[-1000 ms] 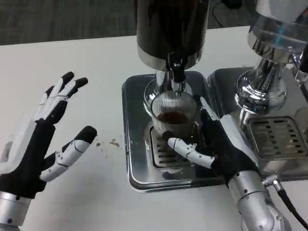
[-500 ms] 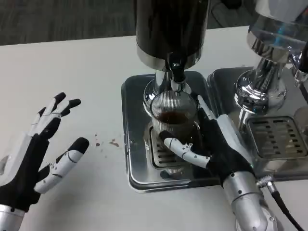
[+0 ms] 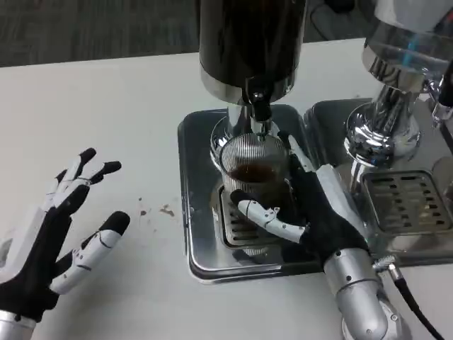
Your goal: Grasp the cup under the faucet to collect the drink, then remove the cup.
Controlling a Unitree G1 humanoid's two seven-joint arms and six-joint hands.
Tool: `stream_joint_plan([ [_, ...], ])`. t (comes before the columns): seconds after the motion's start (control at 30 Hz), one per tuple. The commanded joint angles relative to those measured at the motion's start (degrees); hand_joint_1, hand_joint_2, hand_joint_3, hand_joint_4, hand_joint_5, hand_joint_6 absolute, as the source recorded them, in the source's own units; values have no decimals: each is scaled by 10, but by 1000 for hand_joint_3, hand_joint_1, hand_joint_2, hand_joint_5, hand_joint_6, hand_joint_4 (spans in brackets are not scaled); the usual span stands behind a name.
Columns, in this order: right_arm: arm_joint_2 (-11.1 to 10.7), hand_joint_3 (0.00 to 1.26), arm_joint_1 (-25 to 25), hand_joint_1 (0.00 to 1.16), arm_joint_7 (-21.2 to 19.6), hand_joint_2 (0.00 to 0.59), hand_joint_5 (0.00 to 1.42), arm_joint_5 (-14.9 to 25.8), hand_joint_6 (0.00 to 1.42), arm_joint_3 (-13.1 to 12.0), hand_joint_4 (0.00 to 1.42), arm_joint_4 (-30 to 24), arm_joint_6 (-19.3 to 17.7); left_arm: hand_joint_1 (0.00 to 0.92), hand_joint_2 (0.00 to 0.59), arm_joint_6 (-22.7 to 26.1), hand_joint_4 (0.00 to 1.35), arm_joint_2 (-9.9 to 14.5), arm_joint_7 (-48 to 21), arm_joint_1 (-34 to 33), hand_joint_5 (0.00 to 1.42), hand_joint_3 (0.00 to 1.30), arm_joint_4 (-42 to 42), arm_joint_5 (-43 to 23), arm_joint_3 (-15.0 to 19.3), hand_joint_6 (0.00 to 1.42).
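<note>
The ribbed clear cup stands upright on the slotted grate of a steel drip tray, directly beneath the black faucet of a dark drink dispenser. Dark liquid sits in the cup, its surface below the rim. The right hand is open around the cup from the right side: the thumb crosses the front of the cup low down, and the remaining fingers run up along the cup's far right wall, but the cup is not yet held in the hand's grasp while its base appears to rest on the grate. The left hand hovers over the white table well left of the tray, palm turned inward, fingers spread apart and holding nothing. A few small brown spots mark the table between the left hand and the tray. A second dispenser with a chromed pedestal stands to the right on its own drip tray, just beside the first tray. A black cable trails from the right forearm near the wrist.
</note>
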Motion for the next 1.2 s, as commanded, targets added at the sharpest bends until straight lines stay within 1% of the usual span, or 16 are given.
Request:
stream_joint_plan([
  [0.03, 10, 0, -14, 635, -5, 175, 0, 15, 121, -5, 0, 16, -15, 0, 204, 9, 0, 5, 4, 8, 173, 233, 0, -2, -9, 0],
  [0.17, 13, 0, -17, 668, -11, 170, 30, 20, 177, -7, 3, 28, -23, 0, 204, 12, 0, 6, 9, 10, 173, 241, -5, -1, -10, 0],
  [0.4, 15, 0, -31, 695, -9, 166, 90, 34, 262, -8, 34, 46, -36, 0, 205, 16, 0, 6, 11, 14, 174, 261, -9, -3, -9, 0],
  [0.5, 13, 0, -33, 705, -10, 160, 104, 33, 287, -6, 47, 49, -39, 0, 205, 17, 0, 6, 12, 16, 174, 277, -11, -3, -9, 0],
  [0.57, 13, 0, -32, 720, -13, 161, 127, 35, 304, -6, 56, 51, -46, 0, 205, 17, 0, 5, 13, 17, 174, 278, -11, -4, -8, 0],
  [0.67, 13, 0, -33, 735, -7, 155, 179, 38, 343, -5, 88, 55, -47, 0, 205, 17, 0, 5, 14, 19, 177, 283, -13, -6, -7, 0],
  [0.8, 14, 0, -33, 750, -14, 166, 245, 35, 413, -2, 139, 59, -52, 0, 205, 17, 0, 5, 13, 21, 183, 297, -15, -8, -6, 0],
  [0.87, 14, 3, -34, 765, -17, 161, 275, 34, 440, -1, 158, 60, -55, 0, 205, 17, 0, 5, 14, 22, 184, 300, -16, -9, -6, 0],
  [0.97, 15, 37, -32, 771, -24, 160, 320, 31, 486, -1, 186, 59, -55, 0, 206, 18, 0, 6, 14, 23, 185, 302, -17, -10, -6, 0],
  [1.03, 15, 79, -33, 790, -20, 159, 368, 35, 533, -2, 228, 61, -52, 0, 206, 19, 0, 5, 13, 24, 185, 304, -19, -12, -6, 0],
  [1.1, 15, 106, -33, 824, -21, 153, 394, 35, 555, -1, 250, 62, -52, 0, 206, 18, 0, 4, 12, 24, 185, 307, -19, -14, -6, 0],
  [1.2, 16, 137, -31, 829, -27, 153, 430, 32, 585, -1, 267, 61, -50, 0, 206, 19, 0, 4, 13, 25, 185, 309, -19, -15, -6, 0],
])
